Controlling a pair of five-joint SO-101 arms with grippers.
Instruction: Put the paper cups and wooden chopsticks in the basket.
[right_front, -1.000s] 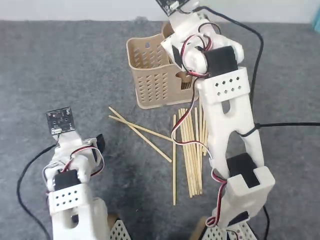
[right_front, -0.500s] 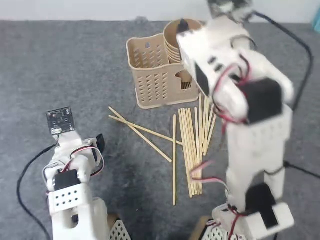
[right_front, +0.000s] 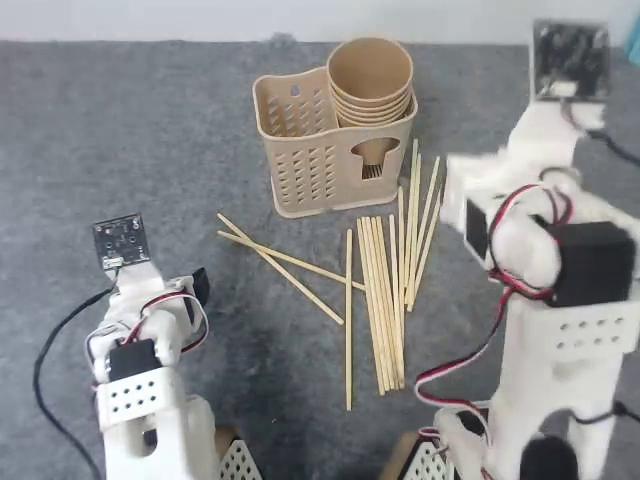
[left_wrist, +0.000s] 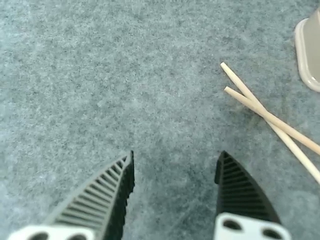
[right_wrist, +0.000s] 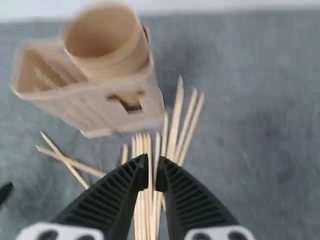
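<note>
- The left arm (right_front: 140, 370) sits folded low at the near left, its forearm pointing away from its base.
- The left gripper (left_wrist: 176, 155) points steeply downward. Its jaws stand wide apart, and nothing is held between them.
- The right arm (right_front: 560, 300) stands tall at the near right, with its wrist raised at the far end.
- The right gripper (right_wrist: 152, 159) angles down and forward. Its jaws are drawn almost together, with a thin slit between the tips, and they grip nothing.
</note>
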